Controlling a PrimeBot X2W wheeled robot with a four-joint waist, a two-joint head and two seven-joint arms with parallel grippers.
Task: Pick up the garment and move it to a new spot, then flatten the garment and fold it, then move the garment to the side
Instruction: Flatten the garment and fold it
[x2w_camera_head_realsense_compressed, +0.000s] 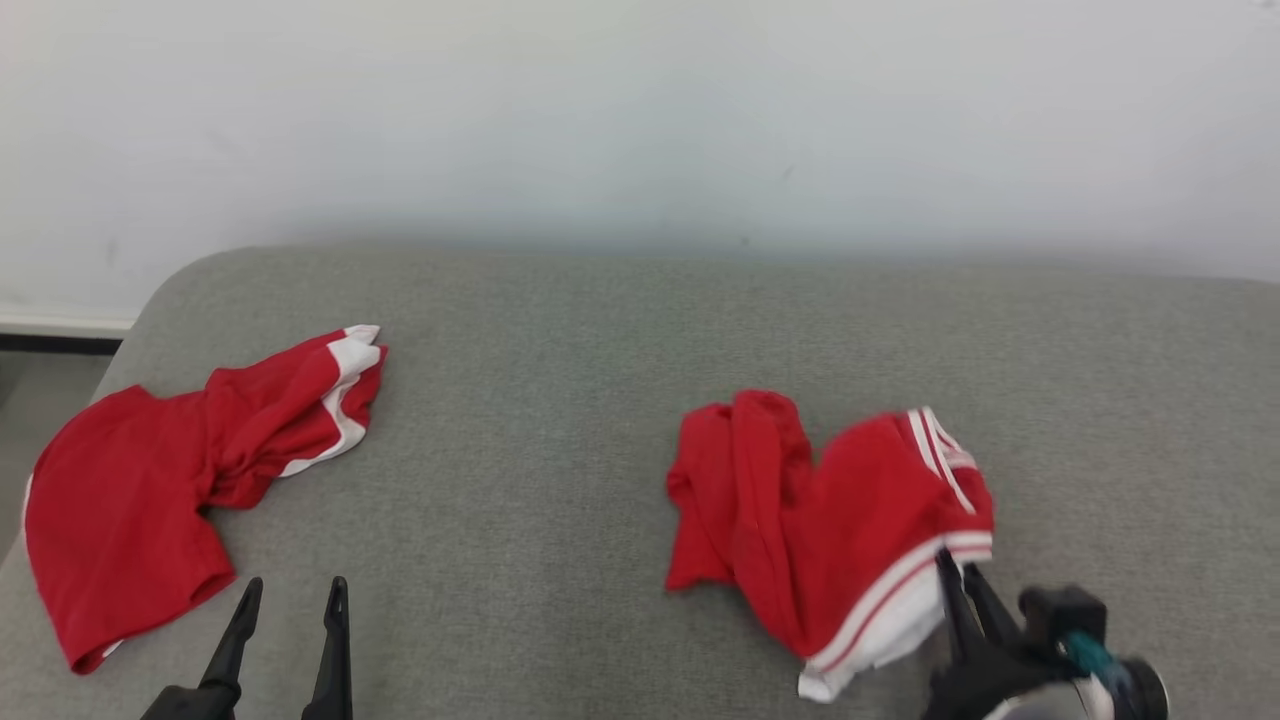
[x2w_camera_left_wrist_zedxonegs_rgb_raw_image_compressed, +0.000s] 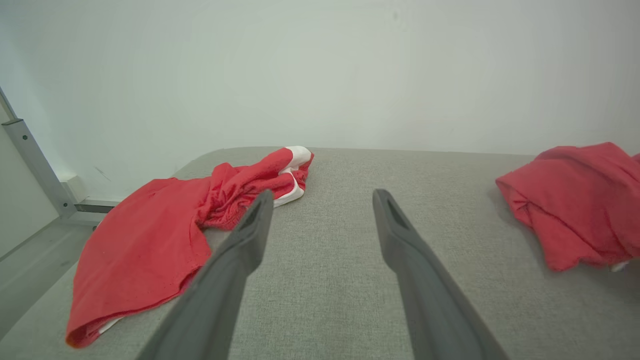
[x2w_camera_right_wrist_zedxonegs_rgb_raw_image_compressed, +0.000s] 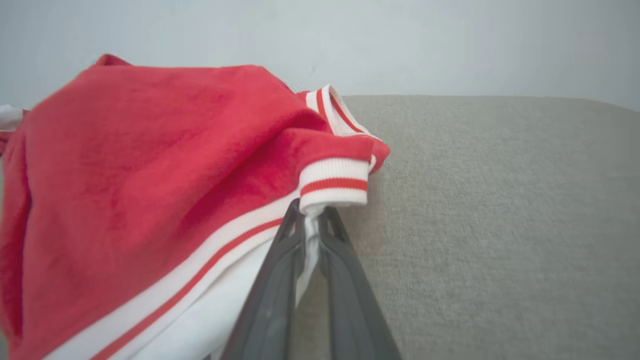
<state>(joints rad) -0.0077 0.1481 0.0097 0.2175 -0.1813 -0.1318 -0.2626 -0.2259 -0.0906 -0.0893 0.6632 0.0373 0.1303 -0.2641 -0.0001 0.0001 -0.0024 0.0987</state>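
So the garment (x2w_camera_head_realsense_compressed: 830, 520) is a crumpled red thing with white striped ribbing, sitting toward the right front part of the grey fabric worktop (x2w_camera_head_realsense_compressed: 560, 400). The right pincer (x2w_camera_head_realsense_compressed: 955, 570) is at the worktop's front edge, clamped shut on the garment's white ribbed trim. In the right wrist view you can see white fabric pinched right between the two dark fingers (x2w_camera_right_wrist_zedxonegs_rgb_raw_image_compressed: 280, 280), just under a striped cuff. The head view is kinda blurry around that pincer, so it's hard to say if the cloth is lifted off the worktop there or just bunched up.

The left pincer (x2w_camera_head_realsense_compressed: 295, 590) is over the worktop's left front, jaws spread wide with nothing in them, pointing toward the worktop's far edge. There's a second red garment (x2w_camera_head_realsense_compressed: 130, 500) with white trim flopped across the worktop's left end, just beside that pincer but not touching it. A plain pale wall (x2w_camera_head_realsense_compressed: 640, 120) sits behind the worktop.
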